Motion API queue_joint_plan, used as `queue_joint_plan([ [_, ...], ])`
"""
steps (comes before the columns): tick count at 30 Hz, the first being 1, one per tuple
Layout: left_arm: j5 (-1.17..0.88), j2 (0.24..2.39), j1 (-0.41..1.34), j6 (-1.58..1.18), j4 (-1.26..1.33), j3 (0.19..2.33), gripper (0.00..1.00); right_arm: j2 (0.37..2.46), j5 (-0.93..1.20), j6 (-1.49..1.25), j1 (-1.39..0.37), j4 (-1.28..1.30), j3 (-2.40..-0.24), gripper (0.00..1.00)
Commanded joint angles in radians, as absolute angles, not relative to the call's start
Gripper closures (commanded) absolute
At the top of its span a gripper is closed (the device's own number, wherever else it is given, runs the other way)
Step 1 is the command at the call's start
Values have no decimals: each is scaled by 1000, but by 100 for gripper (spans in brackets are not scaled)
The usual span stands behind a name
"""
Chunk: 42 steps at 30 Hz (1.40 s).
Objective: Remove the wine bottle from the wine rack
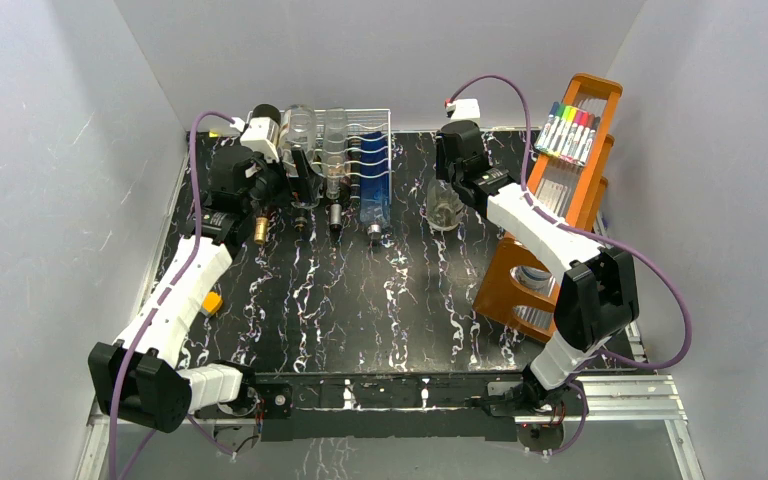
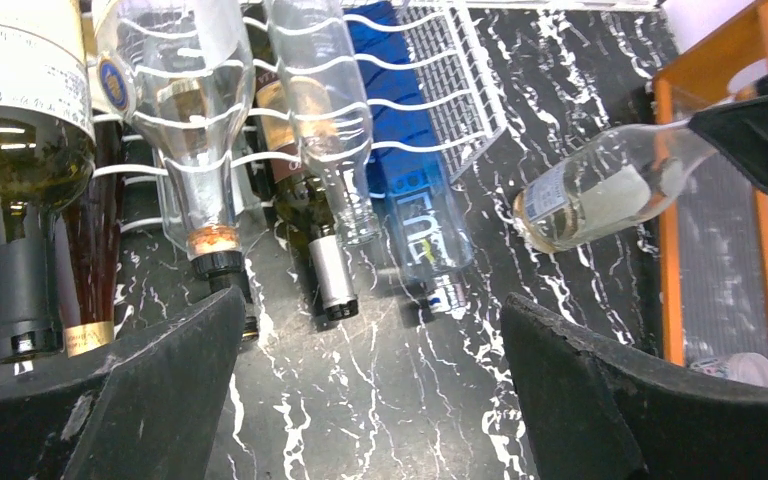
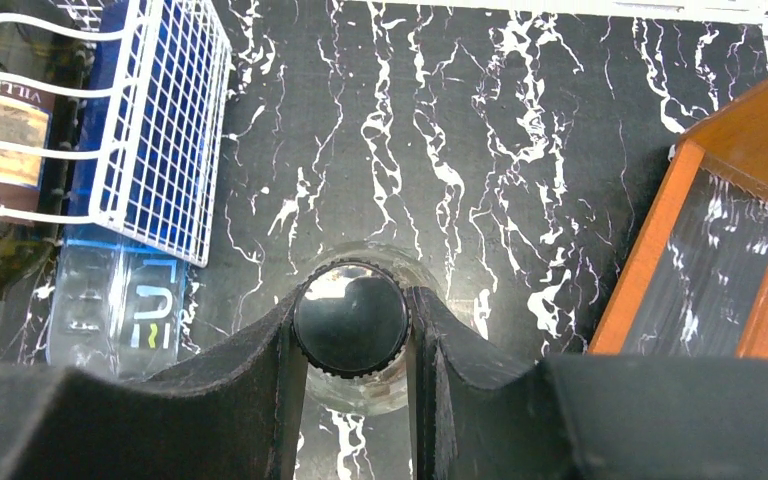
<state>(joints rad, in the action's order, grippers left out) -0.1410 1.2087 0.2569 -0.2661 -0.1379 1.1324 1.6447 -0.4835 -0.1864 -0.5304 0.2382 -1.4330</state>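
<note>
The silver-white wire wine rack [image 1: 365, 135] stands at the back left and holds several bottles lying with their necks toward me. My right gripper [image 3: 352, 322] is shut on the black cap of a clear wine bottle [image 1: 446, 208], which hangs neck-up right of the rack, outside it. That bottle also shows in the left wrist view [image 2: 595, 195], pale liquid inside, with the right gripper's finger [image 2: 760, 130] at its neck. I cannot tell whether its base touches the table. My left gripper [image 2: 375, 390] is open and empty in front of the rack's left bottles.
A blue bottle [image 1: 375, 195], clear bottles [image 2: 315, 110] and dark bottles [image 2: 20, 200] lie in the rack. A tall orange wooden rack [image 1: 560, 210] with coloured markers [image 1: 568, 130] stands close right of the held bottle. A small yellow object [image 1: 210, 302] lies by the left arm.
</note>
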Motion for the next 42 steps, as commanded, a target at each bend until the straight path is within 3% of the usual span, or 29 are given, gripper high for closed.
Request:
queue_joint_plan([
  [1, -72, 1225, 251, -249, -136, 1172, 2, 1568, -471, -184, -533, 67, -1410, 86],
  [7, -19, 1288, 251, -247, -173, 1199, 2, 1593, -424, -190, -533, 206, -1503, 46],
  [14, -59, 1155, 252, -172, -28, 976, 2, 1574, -406, -184, -533, 380, -1614, 10],
  [16, -39, 1116, 253, -162, -6, 934, 2, 1561, -396, -188, -534, 440, -1648, 3],
  [25, -28, 1092, 253, -152, -22, 938, 2, 1440, -233, -308, -558, 549, -1640, 2],
  [31, -33, 1046, 252, -150, -3, 918, 2, 1412, -336, -363, -748, 536, -1598, 2],
  [42, 171, 1025, 253, -143, -40, 910, 2, 1663, -323, -418, -917, 341, -1633, 2],
])
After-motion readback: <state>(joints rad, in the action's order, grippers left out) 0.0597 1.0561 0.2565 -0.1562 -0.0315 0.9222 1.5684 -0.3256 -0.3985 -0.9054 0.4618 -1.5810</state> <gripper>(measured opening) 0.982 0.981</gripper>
